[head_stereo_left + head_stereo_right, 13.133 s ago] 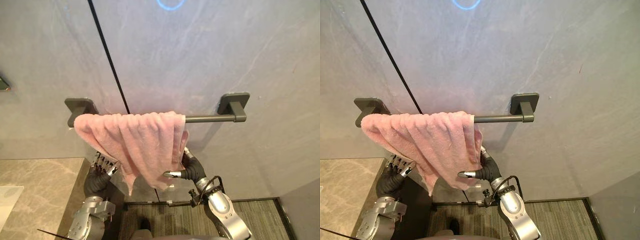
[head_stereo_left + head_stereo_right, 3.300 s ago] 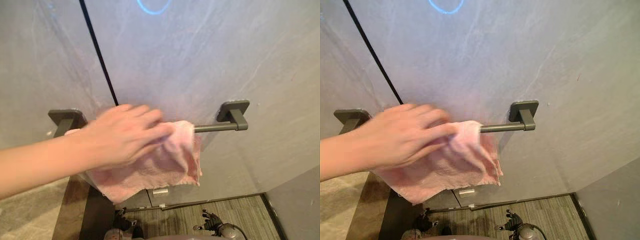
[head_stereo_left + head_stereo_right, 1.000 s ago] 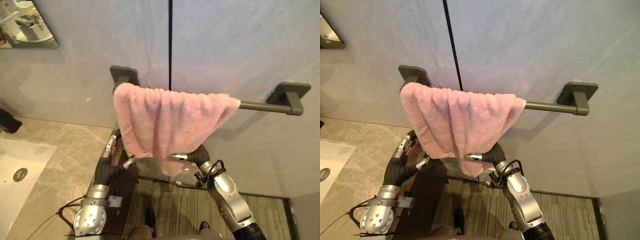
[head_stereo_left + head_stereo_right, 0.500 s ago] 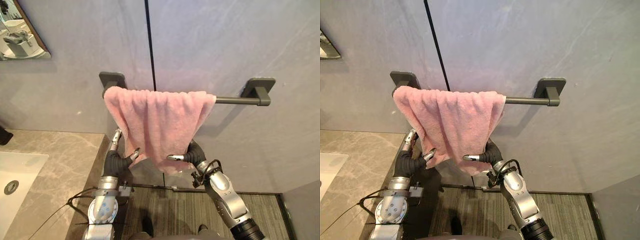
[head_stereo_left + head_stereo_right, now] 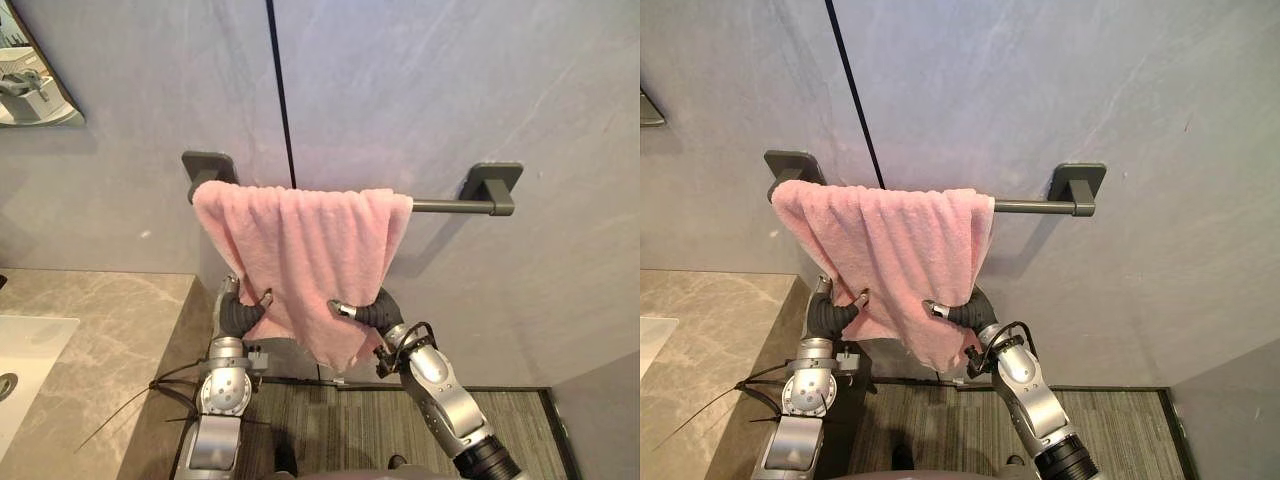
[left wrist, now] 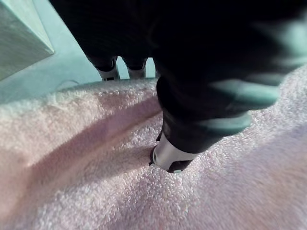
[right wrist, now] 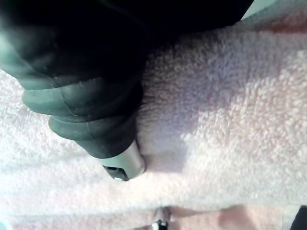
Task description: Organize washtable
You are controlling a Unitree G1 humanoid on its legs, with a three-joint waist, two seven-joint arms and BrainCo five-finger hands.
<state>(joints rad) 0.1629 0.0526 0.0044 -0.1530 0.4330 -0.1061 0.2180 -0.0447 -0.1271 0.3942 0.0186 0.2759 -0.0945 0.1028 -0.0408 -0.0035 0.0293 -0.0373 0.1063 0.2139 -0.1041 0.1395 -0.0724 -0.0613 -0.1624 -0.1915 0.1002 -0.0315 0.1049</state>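
The towel [image 5: 300, 250] covers the rail [image 5: 440, 206] from its left bracket to past the middle and hangs close against the wall [image 5: 420, 90] below it. The right stretch of the rail is bare, with open room before and beneath it. Under the rail's left end the table [image 5: 100, 330] edge crowds the left hand [image 5: 238, 318]. The right hand [image 5: 378, 312] has open floor [image 5: 330, 430] beneath it. Both hands pinch the towel's lower part.
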